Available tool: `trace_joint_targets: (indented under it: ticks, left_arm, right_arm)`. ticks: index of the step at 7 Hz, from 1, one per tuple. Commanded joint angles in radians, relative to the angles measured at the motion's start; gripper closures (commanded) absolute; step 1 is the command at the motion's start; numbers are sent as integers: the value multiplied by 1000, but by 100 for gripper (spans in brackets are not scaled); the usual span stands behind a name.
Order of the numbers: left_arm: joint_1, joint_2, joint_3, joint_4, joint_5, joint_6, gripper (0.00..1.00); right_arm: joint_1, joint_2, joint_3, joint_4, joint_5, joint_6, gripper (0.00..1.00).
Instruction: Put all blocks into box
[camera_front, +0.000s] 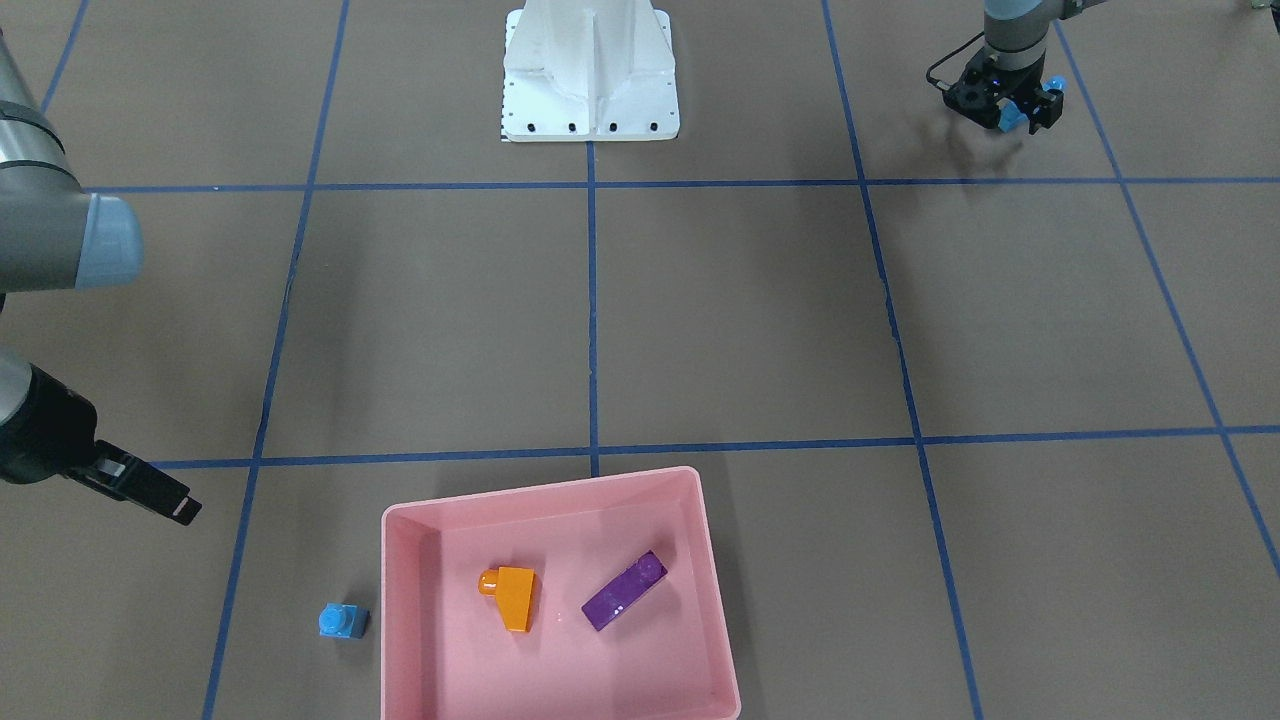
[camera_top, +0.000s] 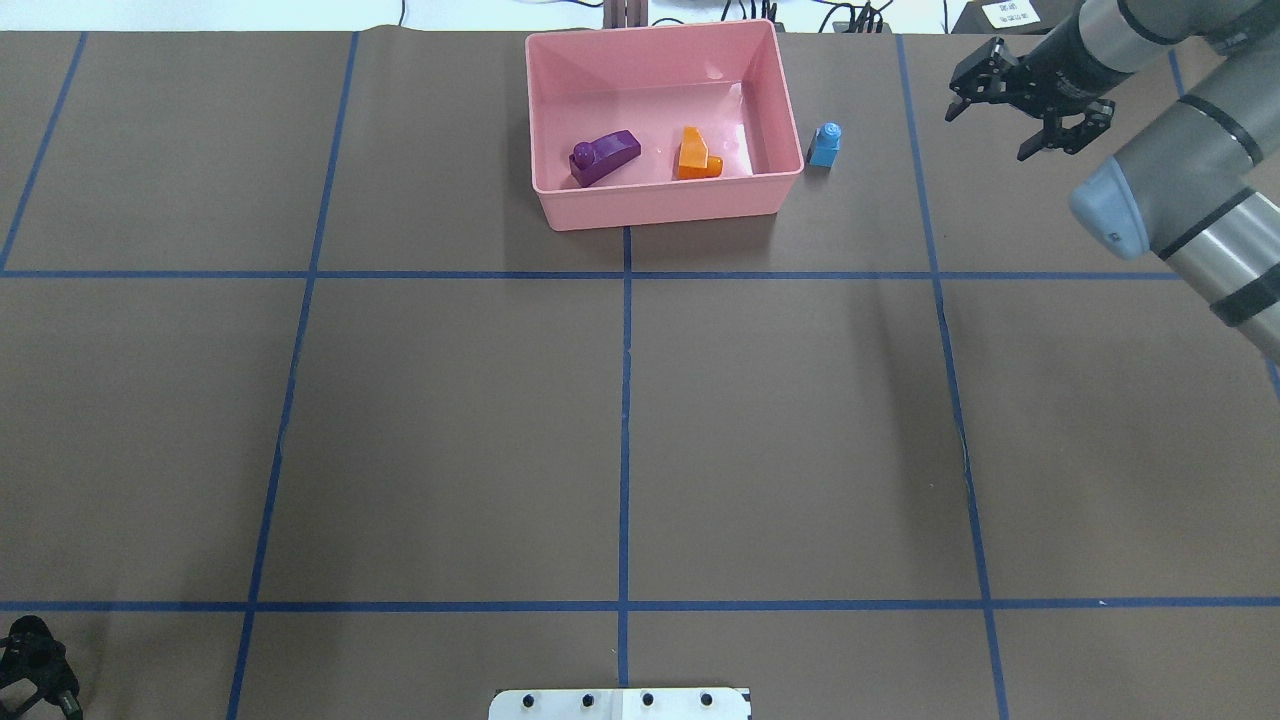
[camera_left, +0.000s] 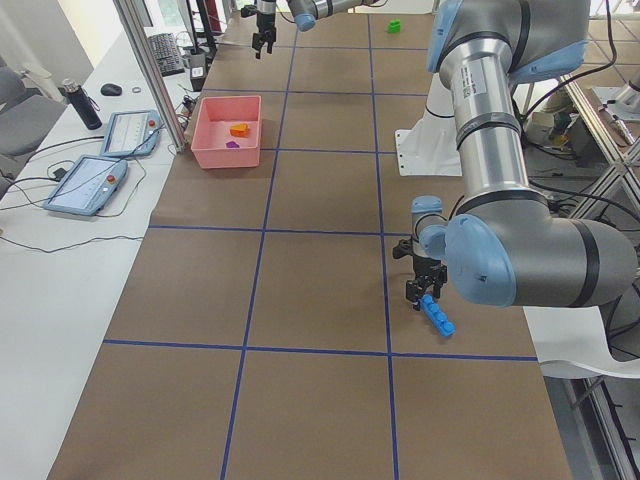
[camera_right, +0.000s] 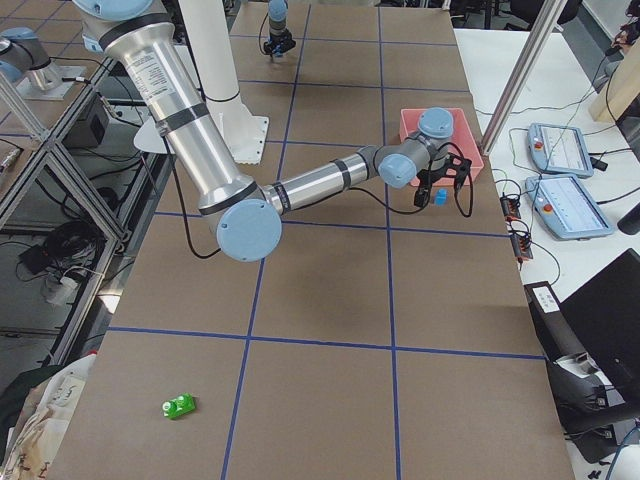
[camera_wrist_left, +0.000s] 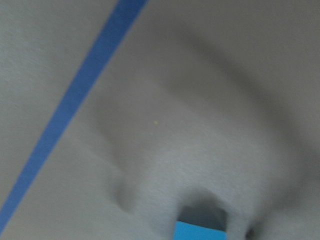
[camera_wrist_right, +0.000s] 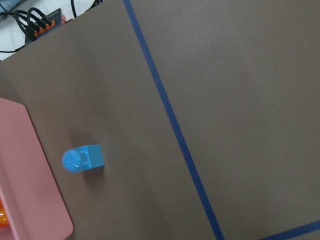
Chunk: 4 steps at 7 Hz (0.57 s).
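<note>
Blocks lie in several places. Two are inside the box, the pink tray standing at the middle of the far edge of the bench, opposite the robot. The orange sloped block lies there with its stud pointing sideways. The long purple block lies aslant beside it, and the two are apart. The small one-stud light blue block stands stud-up on the bench, just outside the box wall on the robot's right and not touching it. The green block lies well away from everything else, near the right-hand end of the bench and on the robot's side of it.

The left gripper is on the robot's side of the bench, toward the left end. Its fingers are still open but closing around one end of the long light blue block. I cannot tell whether the block's free end touches the bench.

The right gripper hangs above the bench near the far edge, to the right of the small one-stud light blue block and apart from it. Its fingers are spread wide, with nothing between them and nothing touching them.
</note>
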Motion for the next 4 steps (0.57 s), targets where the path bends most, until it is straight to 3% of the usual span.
trace_joint_targets:
  ticks: [1, 2, 3, 4]
  left_arm:
    - [22, 9, 4, 2, -27, -17, 31]
    - [20, 18, 2, 5, -38, -11, 73]
    - [17, 37, 1, 14, -43, -18, 100]
    - [2, 73, -48, 16, -43, -21, 100]
  right_arm:
    - [5, -43, 35, 0, 3, -18, 0]
    - [5, -43, 35, 0, 3, -18, 0]
    - [5, -43, 36, 0, 3, -18, 0]
    - [5, -46, 48, 0, 3, -17, 0]
